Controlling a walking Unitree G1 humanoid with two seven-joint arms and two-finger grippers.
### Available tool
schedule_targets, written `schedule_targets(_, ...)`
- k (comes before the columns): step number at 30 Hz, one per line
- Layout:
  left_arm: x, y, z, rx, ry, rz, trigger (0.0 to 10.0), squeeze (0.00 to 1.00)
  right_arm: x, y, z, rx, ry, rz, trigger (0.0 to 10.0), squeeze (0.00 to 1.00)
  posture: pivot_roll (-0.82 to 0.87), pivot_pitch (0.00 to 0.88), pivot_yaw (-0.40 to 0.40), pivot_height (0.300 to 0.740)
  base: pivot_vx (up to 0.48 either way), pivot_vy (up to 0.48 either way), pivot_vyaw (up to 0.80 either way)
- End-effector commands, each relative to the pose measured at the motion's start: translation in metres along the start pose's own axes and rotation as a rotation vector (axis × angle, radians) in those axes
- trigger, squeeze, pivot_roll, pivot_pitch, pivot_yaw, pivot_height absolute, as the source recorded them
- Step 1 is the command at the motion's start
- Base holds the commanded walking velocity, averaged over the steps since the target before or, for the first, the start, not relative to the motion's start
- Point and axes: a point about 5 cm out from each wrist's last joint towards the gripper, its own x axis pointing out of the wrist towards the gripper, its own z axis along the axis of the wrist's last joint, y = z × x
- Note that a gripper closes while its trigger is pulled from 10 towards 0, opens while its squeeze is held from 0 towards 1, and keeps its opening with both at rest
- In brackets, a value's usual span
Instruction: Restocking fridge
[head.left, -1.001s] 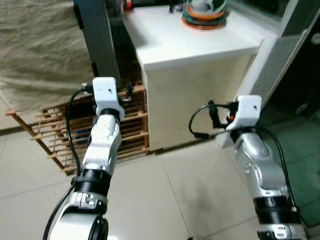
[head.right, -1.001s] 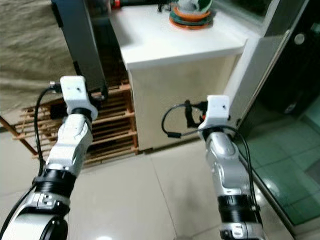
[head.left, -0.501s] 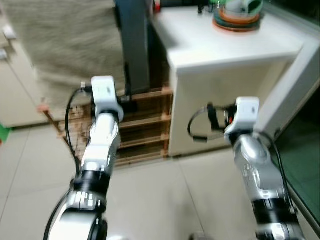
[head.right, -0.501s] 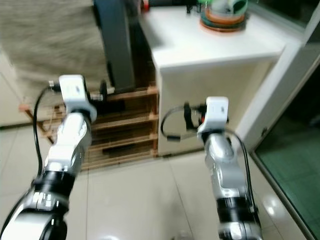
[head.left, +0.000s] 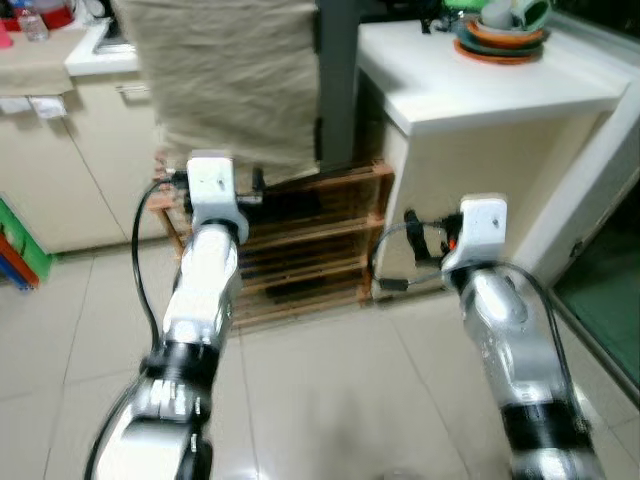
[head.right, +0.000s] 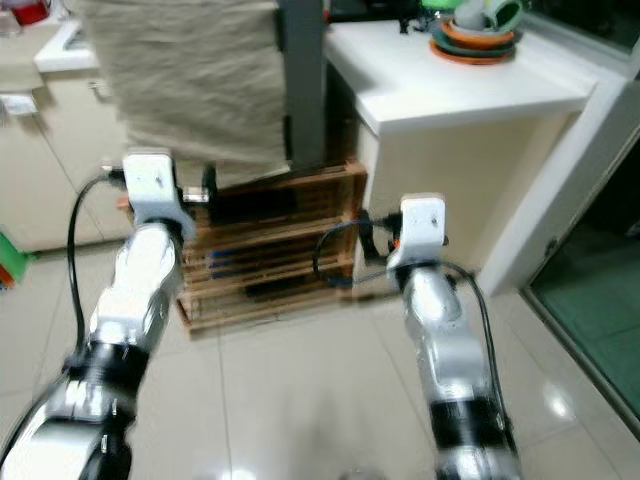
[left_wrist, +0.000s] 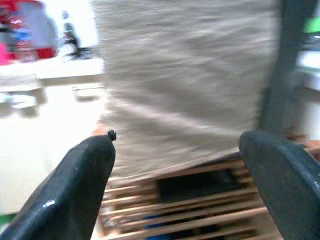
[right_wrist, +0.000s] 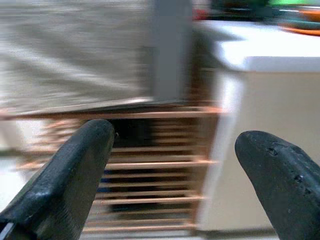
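My left arm (head.left: 205, 290) and right arm (head.left: 500, 320) are both held out in front of me over the tiled floor. In the left wrist view, my left gripper (left_wrist: 177, 150) is open and holds nothing; it faces a beige cloth (left_wrist: 185, 75) hanging over a wooden slatted rack (left_wrist: 200, 200). In the right wrist view, my right gripper (right_wrist: 175, 145) is open and empty too. It faces the same rack (right_wrist: 160, 170) and the side of a white counter (right_wrist: 250, 130). The frames are blurred.
The beige cloth (head.left: 230, 80) drapes beside a grey post (head.left: 338, 80) above the rack (head.left: 300, 250). The white counter (head.left: 480, 90) carries a stack of bowls (head.left: 500, 35). Cream cabinets (head.left: 60, 170) stand at the left, and a glass door (head.left: 600, 290) at the right.
The whole picture has slid to the right, so the camera has turned left; the cabinets at the left have come into view. Both arms have turned with the camera.
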Motion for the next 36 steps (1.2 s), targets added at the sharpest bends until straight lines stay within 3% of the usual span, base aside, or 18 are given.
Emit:
schedule_targets(1, 0.001, -0.005, 0.004, 0.005, -0.019, -0.023, 10.0, 0.0, 0.0, -0.002, 0.012, -0.032, -0.045, 0.005, 10.0, 0.0, -0.12, 0.0, 0.024, 0.74, 0.0, 0.0, 0.0)
schedule_targets(11, 0.001, -0.006, -0.001, -0.008, 0.009, -0.012, 10.0, 0.0, 0.001, 0.037, 0.032, -0.189, -0.14, 0.212, 10.0, 0.0, -0.12, 0.0, 0.015, 0.74, 0.45, 0.0, 0.0)
schedule_targets(28, 0.0, -0.009, -0.002, -0.021, 0.015, -0.015, 10.0, 0.0, 0.001, 0.034, 0.034, -0.206, -0.148, 0.211, 10.0, 0.0, -0.12, 0.0, 0.01, 0.74, 0.445, 0.0, 0.0)
schedule_targets(36, -0.001, -0.01, -0.002, -0.035, 0.011, -0.033, 10.0, 0.0, -0.001, 0.02, 0.029, -0.157, -0.123, 0.145, 10.0, 0.0, -0.12, 0.0, 0.012, 0.74, 0.097, 0.418, 0.0)
